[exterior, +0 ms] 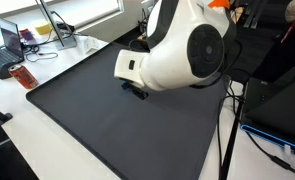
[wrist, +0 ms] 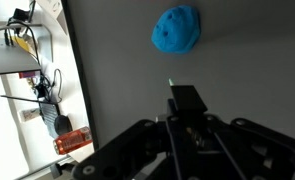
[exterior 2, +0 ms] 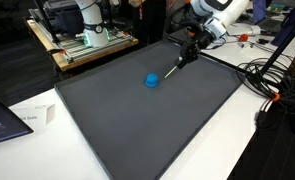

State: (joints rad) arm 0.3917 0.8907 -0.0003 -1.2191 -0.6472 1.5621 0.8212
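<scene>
My gripper (exterior 2: 190,54) hangs over the far right part of a dark grey mat (exterior 2: 137,120). Its fingers (wrist: 186,103) are closed on a thin light-coloured stick (exterior 2: 176,68) that slants down towards the mat. The stick's tip (wrist: 170,84) shows just ahead of the fingers in the wrist view. A small crumpled blue object (exterior 2: 152,80) lies on the mat a short way beyond the tip and apart from it; it also shows in the wrist view (wrist: 176,29). In an exterior view the white arm body (exterior: 182,50) hides the stick and the blue object; the mat (exterior: 107,130) shows.
The mat lies on a white table (exterior 2: 242,140). A red-orange item (exterior: 24,76) and a laptop (exterior: 7,45) sit by one mat edge. A wooden bench with equipment (exterior 2: 82,35) stands behind, and cables (exterior 2: 272,85) lie at the right.
</scene>
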